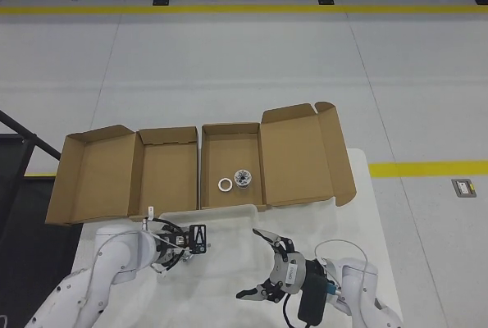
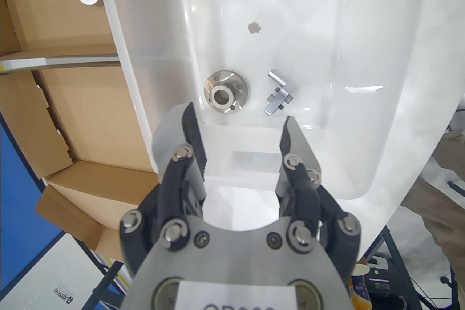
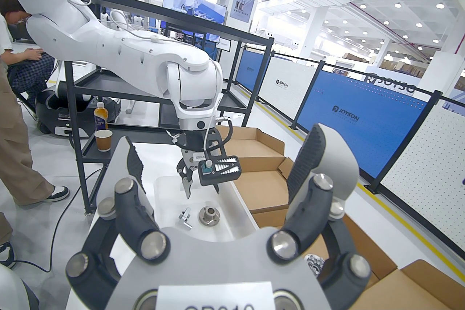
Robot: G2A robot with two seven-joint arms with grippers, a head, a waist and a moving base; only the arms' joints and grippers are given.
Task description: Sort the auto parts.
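- Two grippers are counted. The left gripper (image 2: 239,119) is held over one end of the white tray (image 2: 363,35); its jaws are apart and nothing is gripped between them.
- The right gripper (image 3: 223,139) is held near the tray's other end, above the tabletop (image 1: 365,238); its jaws are spread wide and nothing is held.
- One tray is set on the tabletop, just in front of the boxes.
- Two metal parts are contained in the tray: one round flange (image 2: 226,96) with a centre bore, and one small bracket (image 2: 279,93) just beside it, with a gap between them.
- Both parts are found just ahead of the tips of the left jaws and below them, untouched.
- Two open cardboard boxes are placed side by side behind the tray: the left box (image 1: 168,168) and the right box (image 1: 227,152), each with its lid folded outward.
- Two parts are contained in the right box: one white ring (image 1: 225,184) and one toothed round part (image 1: 242,177). They are set close together; whether they touch cannot be told.
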